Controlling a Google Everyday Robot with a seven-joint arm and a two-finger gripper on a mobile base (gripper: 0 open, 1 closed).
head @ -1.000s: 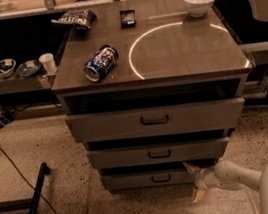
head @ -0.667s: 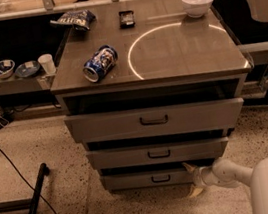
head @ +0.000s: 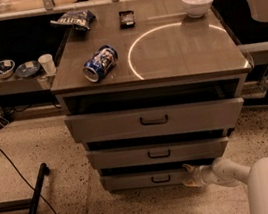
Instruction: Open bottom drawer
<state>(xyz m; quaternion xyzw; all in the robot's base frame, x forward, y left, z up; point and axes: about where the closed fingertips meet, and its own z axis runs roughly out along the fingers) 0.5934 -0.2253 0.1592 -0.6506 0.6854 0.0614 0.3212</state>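
The grey cabinet has three drawers. The bottom drawer (head: 135,180) is the lowest, with a flat grey front and a small dark bar handle (head: 161,179). A dark gap shows above its front. My gripper (head: 189,175) reaches in from the lower right on a white arm (head: 230,171). It sits at the right end of the bottom drawer's front, right of the handle, with one tip at the drawer's top edge and the other near its bottom edge. The middle drawer (head: 157,153) and the top drawer (head: 154,120) also stand slightly out.
On the cabinet top lie a blue can on its side (head: 100,63), a chip bag (head: 73,20), a dark small object (head: 126,18) and a white bowl (head: 198,2). A side shelf at left holds bowls and a cup (head: 46,63). A black stand leg (head: 32,208) lies on the floor.
My arm has shifted slightly left, bringing the gripper closer against the bottom drawer's right end. The drawers look unchanged.
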